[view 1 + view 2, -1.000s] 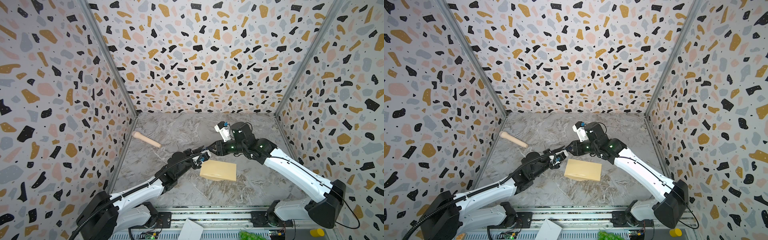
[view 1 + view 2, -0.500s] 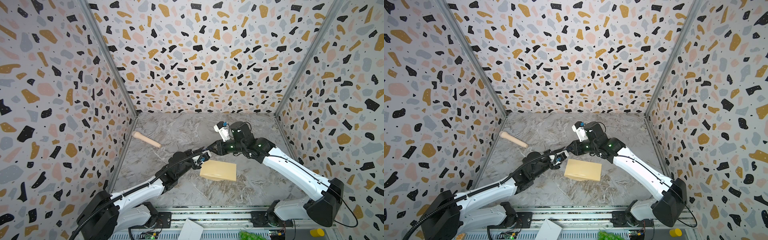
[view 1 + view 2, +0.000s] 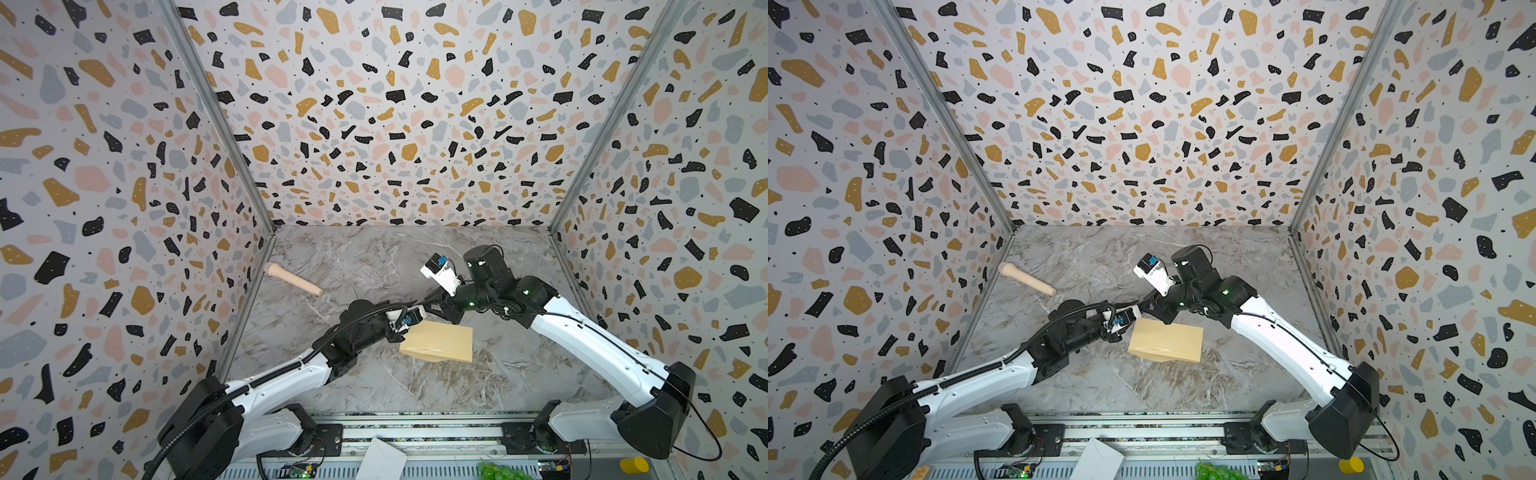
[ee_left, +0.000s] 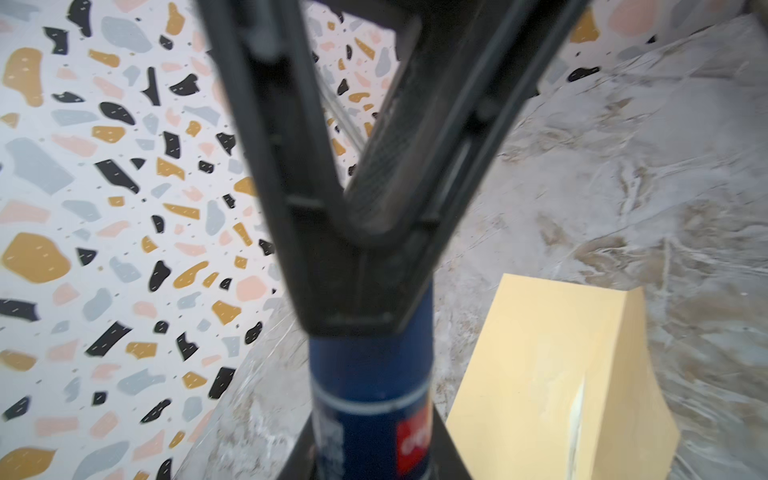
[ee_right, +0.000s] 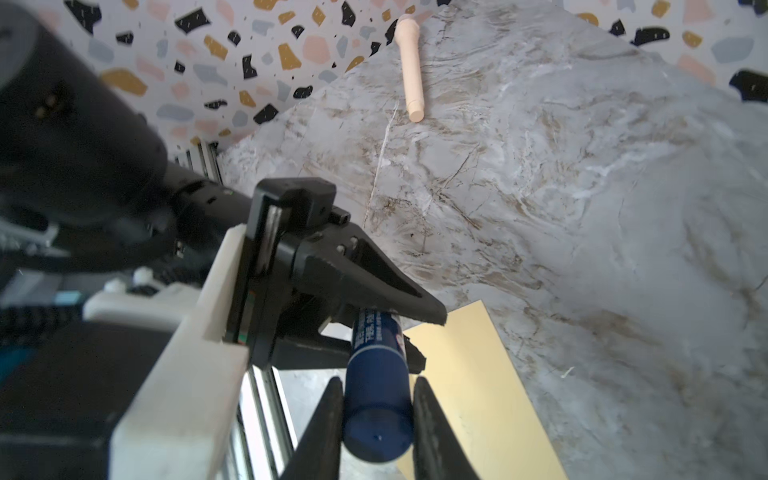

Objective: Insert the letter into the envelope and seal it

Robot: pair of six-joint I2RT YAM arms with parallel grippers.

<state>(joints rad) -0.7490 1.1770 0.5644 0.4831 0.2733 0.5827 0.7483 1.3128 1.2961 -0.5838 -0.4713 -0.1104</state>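
Right gripper closed in since last look; I see it and left gripper both clamping blue glue stick by envelope.

- Pale wooden peg lies on the grey marbled tabletop, near the left wall.
- Dark blue tube with a red label patch.
- White paper piece at the front rail.

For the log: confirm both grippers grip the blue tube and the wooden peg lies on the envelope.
No: the wooden peg lies on the table, apart from the envelope, as both top views show. The left gripper and right gripper do grip the blue tube.
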